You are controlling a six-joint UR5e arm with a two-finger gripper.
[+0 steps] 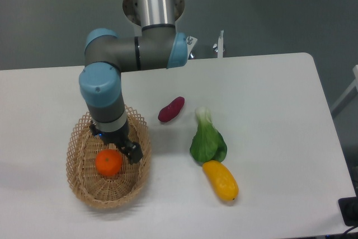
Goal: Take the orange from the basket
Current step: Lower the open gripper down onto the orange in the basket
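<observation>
The arm reaches down from the top of the frame and its gripper [126, 150] hangs above the basket [78, 138], at lower left on the white bench [268, 110]. The orange [109, 163] sits in the middle of the basket, and the gripper is just above and right of it. One dark finger [134, 153] shows beside the fruit; the other shows at the left of the wrist, and the fingers are spread. The orange rests on the basket floor. Out on the bench, right of the basket, a purple sweet potato [171, 109] lies near the centre. Further right sits a bok choy [207, 139], and a yellow fruit [220, 181] lies touching its lower end.
</observation>
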